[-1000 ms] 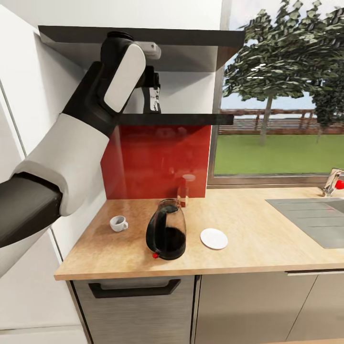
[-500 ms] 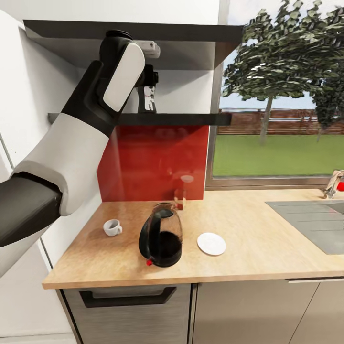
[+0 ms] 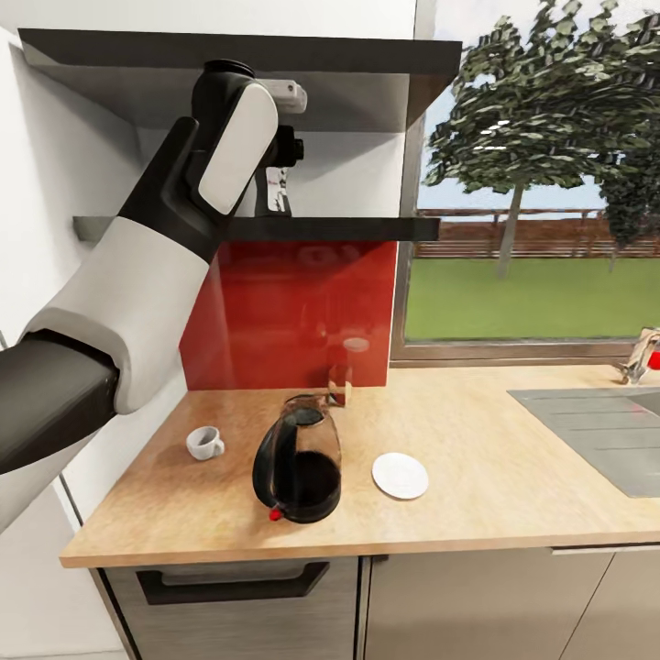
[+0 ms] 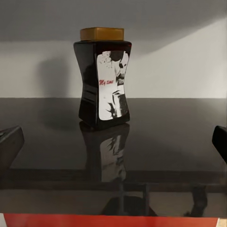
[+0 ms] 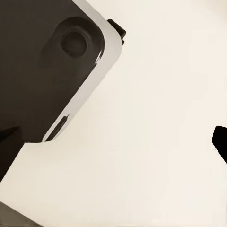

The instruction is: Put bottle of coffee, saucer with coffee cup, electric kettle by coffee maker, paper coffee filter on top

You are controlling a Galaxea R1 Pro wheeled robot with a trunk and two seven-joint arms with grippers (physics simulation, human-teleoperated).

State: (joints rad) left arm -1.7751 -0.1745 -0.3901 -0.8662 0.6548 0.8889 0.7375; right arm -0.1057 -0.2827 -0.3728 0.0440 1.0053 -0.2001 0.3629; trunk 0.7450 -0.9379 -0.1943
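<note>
Countertop (image 3: 477,477) carries the electric kettle (image 3: 298,463), with saucer (image 3: 400,476) and coffee cup (image 3: 203,443) either side, apart. On the shelf (image 4: 142,142), bottle of coffee (image 4: 103,78) stands upright between the left gripper's (image 4: 113,142) spread fingers, untouched. Right gripper (image 5: 113,146) fingers spread, empty.

Base moved closer and slightly rightward, countertop (image 3: 477,458) scene shifted left in frame, left arm seemingly unmoved
</note>
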